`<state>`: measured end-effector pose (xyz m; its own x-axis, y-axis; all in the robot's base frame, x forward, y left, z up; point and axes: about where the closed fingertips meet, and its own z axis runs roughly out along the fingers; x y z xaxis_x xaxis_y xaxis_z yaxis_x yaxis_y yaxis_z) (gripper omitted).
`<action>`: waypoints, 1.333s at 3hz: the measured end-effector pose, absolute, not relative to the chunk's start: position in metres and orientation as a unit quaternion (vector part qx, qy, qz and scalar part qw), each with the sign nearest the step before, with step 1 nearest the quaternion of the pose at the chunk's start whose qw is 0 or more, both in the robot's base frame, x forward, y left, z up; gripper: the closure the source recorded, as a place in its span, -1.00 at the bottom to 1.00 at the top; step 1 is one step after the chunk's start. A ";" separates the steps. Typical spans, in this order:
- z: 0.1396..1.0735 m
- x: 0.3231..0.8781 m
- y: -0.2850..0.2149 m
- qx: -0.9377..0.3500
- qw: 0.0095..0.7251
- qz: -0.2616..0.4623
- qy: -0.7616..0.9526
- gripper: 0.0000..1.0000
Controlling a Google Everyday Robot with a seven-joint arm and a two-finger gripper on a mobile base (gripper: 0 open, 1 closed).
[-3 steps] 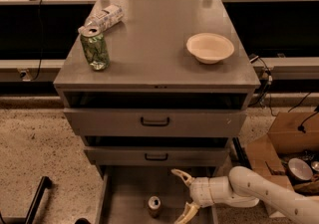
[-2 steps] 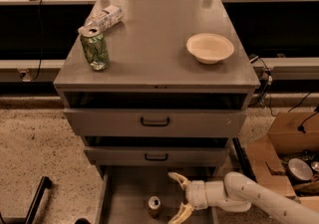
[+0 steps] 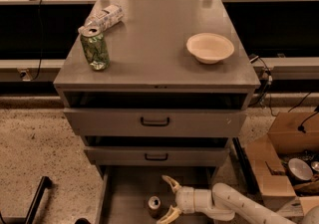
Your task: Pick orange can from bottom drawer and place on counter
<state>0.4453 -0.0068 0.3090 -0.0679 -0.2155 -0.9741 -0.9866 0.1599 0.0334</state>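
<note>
Since the grasp hinged on where the can sat vs. the fingers, we looked there first. The orange can stood upright on the floor of the bottom drawer, which was pulled out at the cabinet's foot. Its silver top faced up, so its long axis ran vertical. The gripper was down in the same drawer, reaching in low from the view's right w/ the arm roughly level. Its two fingers were spread wide, one tip toward the cabinet and the other toward the drawer's front, w/ nothing held. The can lay just off the fingertips on the view's left, about at the mouth of the gap and not yet deep btwn them. Whether a tip touched it we couldn't tell. We judged that a short push further that way would set up a side grasp across the can's body. The counter above carried a green can, a white labelled bottle and a white bowl.
</note>
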 end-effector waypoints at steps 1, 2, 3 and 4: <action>0.277 0.451 0.001 -0.527 0.443 0.383 0.616 -1.00; 0.256 0.458 0.006 -0.548 0.413 0.363 0.631 -1.00; 0.244 0.464 0.009 -0.535 0.414 0.366 0.640 -1.00; 0.236 0.468 0.018 -0.510 0.428 0.379 0.642 -1.00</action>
<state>0.4680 0.0184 0.2356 -0.1122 -0.3313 -0.9368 -0.9800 0.1926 0.0493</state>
